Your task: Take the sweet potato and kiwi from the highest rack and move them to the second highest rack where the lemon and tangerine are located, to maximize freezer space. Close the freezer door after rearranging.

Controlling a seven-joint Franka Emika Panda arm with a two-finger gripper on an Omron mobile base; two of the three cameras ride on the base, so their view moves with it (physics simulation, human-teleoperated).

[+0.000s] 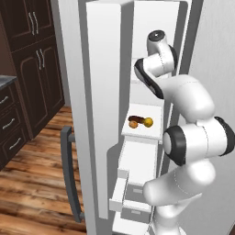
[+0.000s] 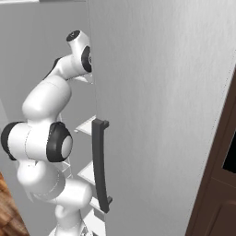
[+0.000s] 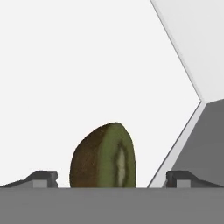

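Observation:
In the hand view a halved kiwi (image 3: 103,157), brown-skinned with a green cut face, stands on a white rack of the freezer (image 3: 65,65). My gripper (image 3: 111,179) is open, and the kiwi sits between its two dark fingertips (image 3: 43,178), with a gap on each side. In the left base view the dark sweet potato (image 1: 136,118), the orange tangerine (image 1: 133,124) and the yellow lemon (image 1: 148,121) lie together on a lower white rack (image 1: 153,131). The arm reaches into the freezer above that rack. The freezer door (image 1: 78,114) stands open to the left.
Drawers are shut below the fruit rack. A grey panel (image 2: 161,115) with a dark curved handle (image 2: 100,166) stands close on the arm's right. Dark wood cabinets (image 1: 32,69) and a wooden floor (image 1: 36,183) lie to the left.

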